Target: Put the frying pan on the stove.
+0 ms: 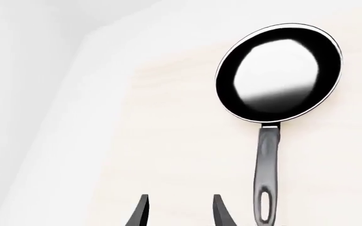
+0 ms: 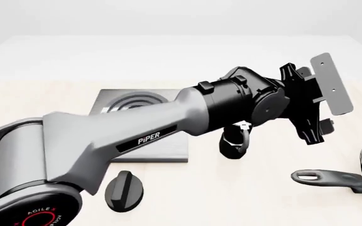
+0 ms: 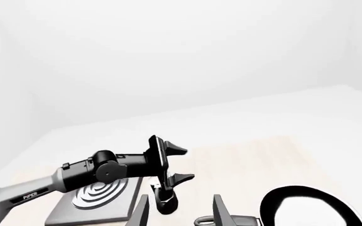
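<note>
The frying pan point(image 1: 278, 70) is round and black with a glossy inside, and its long dark-grey handle point(image 2: 325, 178) has a slot at the end. In the front view it lies at the table's right edge, half cut off by the frame. The stove point(image 2: 137, 101), a grey slab with silver rings, lies left of centre, partly behind my left arm. My left gripper point(image 2: 310, 101) hangs open above the table, up and slightly right of the handle's end, holding nothing. My right gripper point(image 3: 181, 212) is open and empty; in its wrist view the frying pan point(image 3: 307, 207) shows beyond its fingertips.
A black-and-silver moka pot point(image 2: 234, 141) stands between the stove and the pan, partly hidden by my left arm. A small black oval knob point(image 2: 126, 188) lies near the front edge, below the stove. My left arm point(image 2: 137, 136) stretches across the table's middle.
</note>
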